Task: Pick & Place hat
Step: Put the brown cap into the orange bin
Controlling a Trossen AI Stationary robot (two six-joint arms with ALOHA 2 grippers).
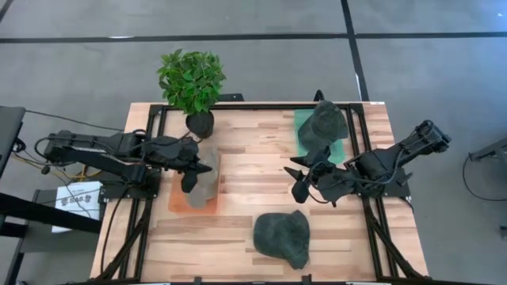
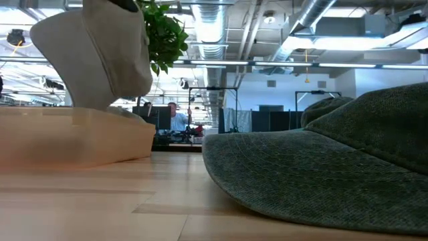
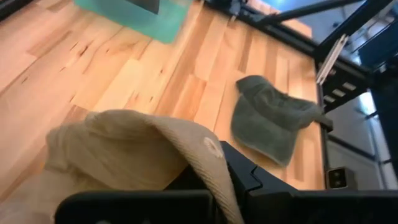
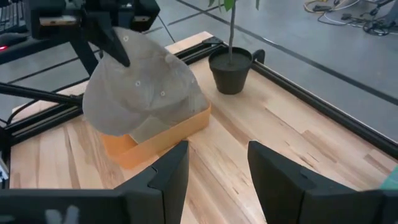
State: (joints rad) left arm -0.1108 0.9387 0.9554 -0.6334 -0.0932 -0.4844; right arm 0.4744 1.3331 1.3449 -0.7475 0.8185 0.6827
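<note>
The table (image 1: 261, 170) carries a tray (image 1: 181, 200) near its left edge, and a hat (image 1: 204, 178) hangs over that tray, clamped in the left gripper (image 1: 198, 168). A potted plant (image 1: 192, 83) stands at the far edge, just behind the tray. Near the far right corner a mat (image 1: 301, 127) lies with a second hat (image 1: 322, 123) on it. A third hat (image 1: 283, 237) lies near the front edge, about midway. The right gripper (image 1: 303, 176), jaws apart, hovers between the mat and the third hat.

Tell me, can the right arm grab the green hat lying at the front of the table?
Probably yes. The right gripper hangs empty with open fingers, just behind the green hat, and nothing lies between them. The left gripper is busy holding the beige hat.
</note>
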